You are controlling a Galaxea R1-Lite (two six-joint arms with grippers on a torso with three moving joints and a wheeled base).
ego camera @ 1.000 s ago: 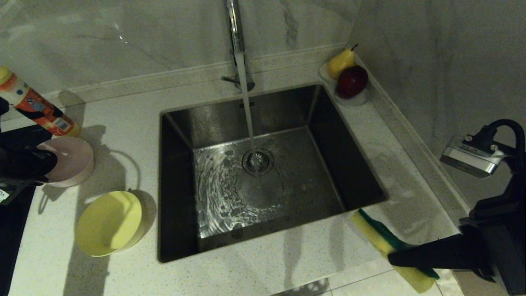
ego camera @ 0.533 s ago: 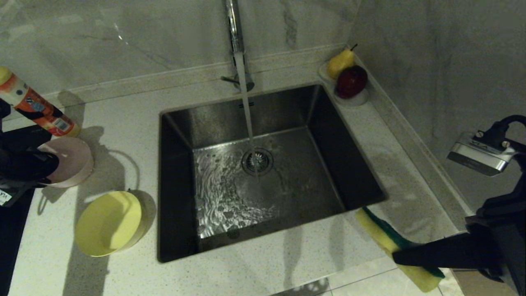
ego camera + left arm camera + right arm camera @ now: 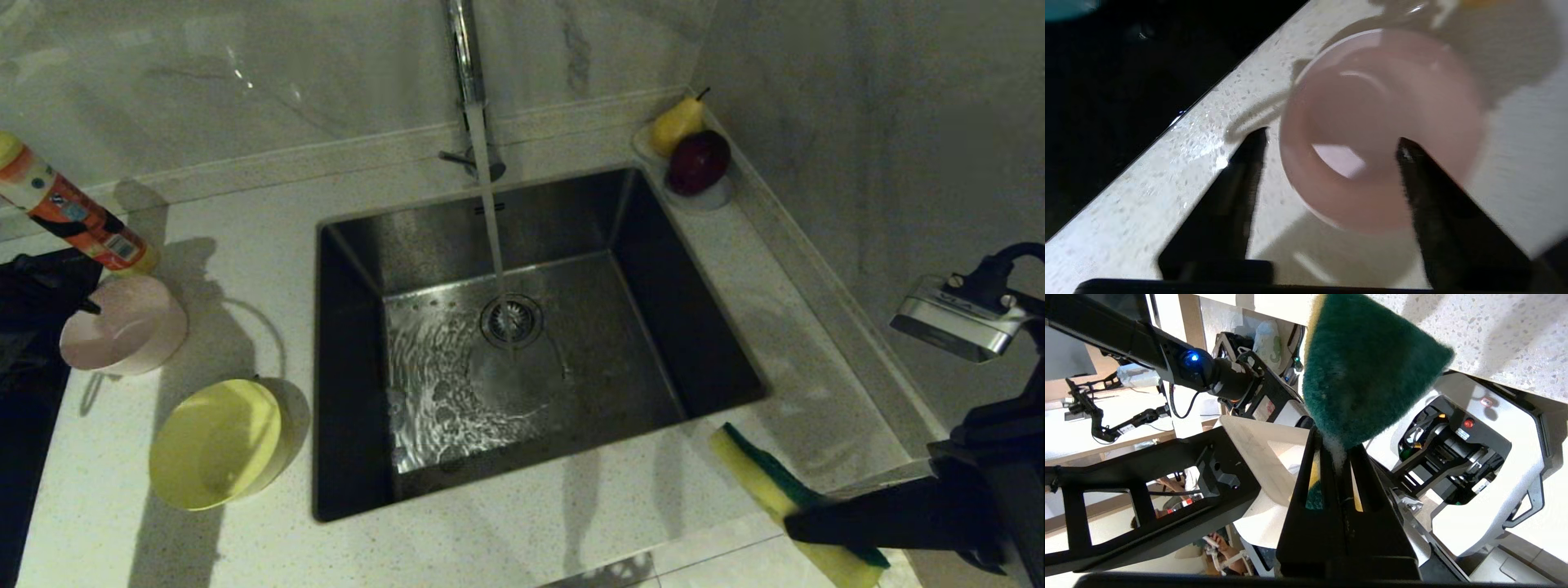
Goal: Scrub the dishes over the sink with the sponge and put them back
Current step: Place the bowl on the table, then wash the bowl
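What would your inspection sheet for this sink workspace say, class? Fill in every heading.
Surface: speckled counter; sink with tap water running.
Job's things: pink bowl and yellow bowl left of sink; sponge.
Clutter: fruit dish, orange bottle.
Grippers: left tool open above pink bowl's rim; right tool shut on sponge.
Cables: nothing seen on counter.
Surroundings: marble wall.

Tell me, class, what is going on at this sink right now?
The left tool is rising, open, above the pink bowl, which sits on the counter left of the sink. The right tool is shut on the sponge near the sink's front right corner. The tap is running, and the yellow bowl waits nearby.
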